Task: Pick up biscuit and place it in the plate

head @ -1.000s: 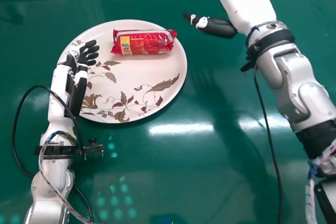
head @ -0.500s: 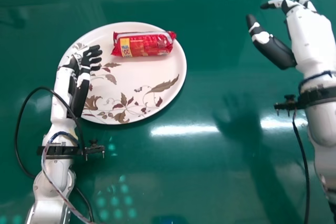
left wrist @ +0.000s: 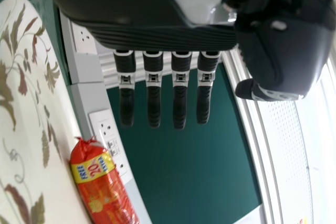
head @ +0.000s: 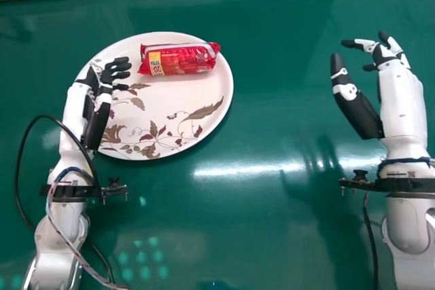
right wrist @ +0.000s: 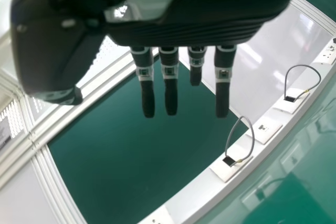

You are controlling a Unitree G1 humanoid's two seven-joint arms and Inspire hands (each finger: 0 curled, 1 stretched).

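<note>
Biscuit packet (head: 179, 58), 1 in count, is being borne by 1 plate (head: 163, 94), towards its far rim. 1 table (head: 272, 236) is being covered partly by the plate. Of 2 hands, the left hand (head: 103, 77) is being held open near the packet, the right hand (head: 401, 100) open, well apart.

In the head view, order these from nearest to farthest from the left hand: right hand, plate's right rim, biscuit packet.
From the left hand:
1. Biscuit packet, just right of its fingertips.
2. Plate's right rim, beyond the packet.
3. Right hand, far over on the right side.
</note>
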